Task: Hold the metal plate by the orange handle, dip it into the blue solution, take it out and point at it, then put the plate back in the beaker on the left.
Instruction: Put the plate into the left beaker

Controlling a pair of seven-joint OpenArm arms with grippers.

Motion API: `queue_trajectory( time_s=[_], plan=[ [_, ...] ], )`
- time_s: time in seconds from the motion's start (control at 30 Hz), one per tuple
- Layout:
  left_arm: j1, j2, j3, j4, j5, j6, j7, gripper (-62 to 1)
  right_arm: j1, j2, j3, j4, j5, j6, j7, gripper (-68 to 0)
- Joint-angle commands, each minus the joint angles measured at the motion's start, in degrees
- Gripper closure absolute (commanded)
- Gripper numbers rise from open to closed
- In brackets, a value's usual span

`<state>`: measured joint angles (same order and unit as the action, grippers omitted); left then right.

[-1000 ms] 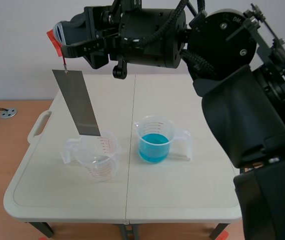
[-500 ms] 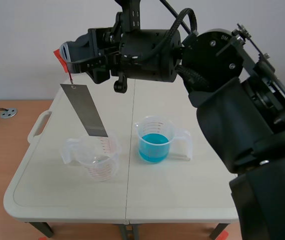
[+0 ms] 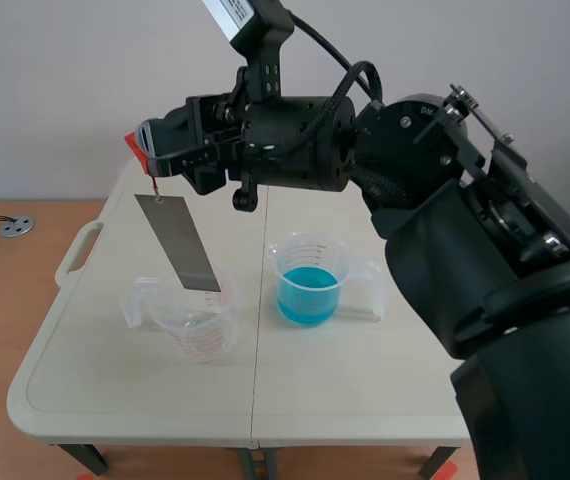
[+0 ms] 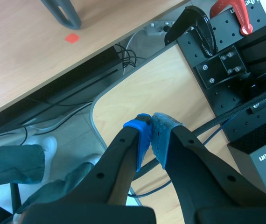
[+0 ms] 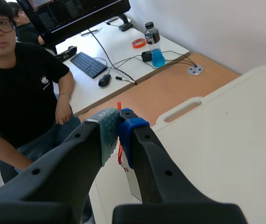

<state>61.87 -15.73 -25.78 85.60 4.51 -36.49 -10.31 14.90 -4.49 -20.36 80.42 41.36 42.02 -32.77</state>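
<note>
The right claw (image 3: 148,155) is clamped on the orange handle (image 3: 133,146); the metal plate (image 3: 177,243) hangs tilted, lower edge at the rim of the left beaker (image 3: 195,330). Centre it; lower slowly to avoid tipping.

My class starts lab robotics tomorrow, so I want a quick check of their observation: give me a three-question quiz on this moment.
1. True or false: the metal plate is dipped in the blue solution.
2. Which hand holds the orange handle? A: left. B: right.
3. Fill in: the plate's lower end hangs over the ___ beaker.

Key: 1 false. 2 B, the right hand. 3 empty.
</note>
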Motion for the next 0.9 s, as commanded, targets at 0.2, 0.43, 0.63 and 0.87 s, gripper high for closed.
queue_trajectory(
  time_s=[0.2,0.43,0.63,0.87],
  plan=[
    [0.0,-0.2,-0.6,0.3,-0.4,-0.1,-0.4,-1.5,1.3,-0.9,0.0,-4.8,-0.1,0.7,2.8,-1.4],
    [0.0,-0.2,-0.6,0.3,-0.4,-0.1,-0.3,-1.5,1.3,-0.9,-0.3,-8.7,-2.4,0.7,5.1,-1.4],
    [0.0,-0.2,-0.6,0.3,-0.4,-0.1,-0.4,-1.5,1.3,-0.9,-1.9,-11.0,-3.8,0.7,6.4,-1.4],
    [0.0,-0.2,-0.6,0.3,-0.4,-0.1,-0.2,-1.5,1.3,-0.9,-1.9,-11.3,-3.9,0.7,7.1,-1.4]
  ],
)
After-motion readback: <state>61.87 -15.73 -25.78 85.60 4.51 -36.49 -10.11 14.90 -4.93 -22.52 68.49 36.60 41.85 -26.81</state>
